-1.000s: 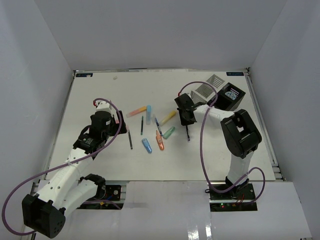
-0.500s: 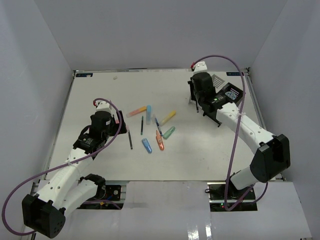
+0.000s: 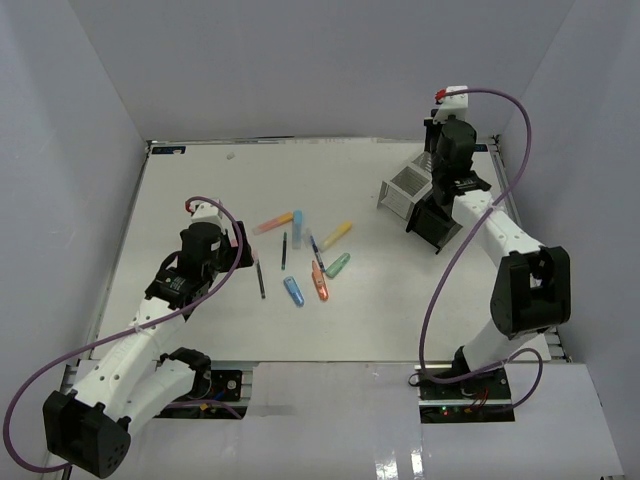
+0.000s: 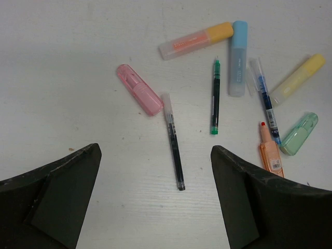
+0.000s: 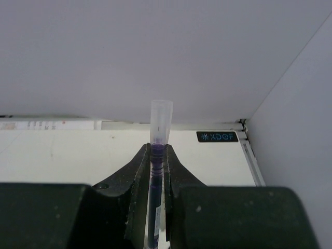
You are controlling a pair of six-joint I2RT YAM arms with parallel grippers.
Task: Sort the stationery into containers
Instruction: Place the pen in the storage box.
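Alignment matters: right gripper (image 5: 158, 155), clamped on a capped pen (image 5: 161, 116), should hold it upright over a container (image 3: 403, 188) compartment before releasing; left gripper (image 4: 155, 150) gapes wide.

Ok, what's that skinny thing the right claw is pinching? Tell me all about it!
It is a thin pen with a see-through plastic cap and a dark purple barrel. The right gripper is shut on it, one dark finger pressing each side of the barrel. The cap end sticks out past the fingertips and touches nothing else. Its other end is hidden.
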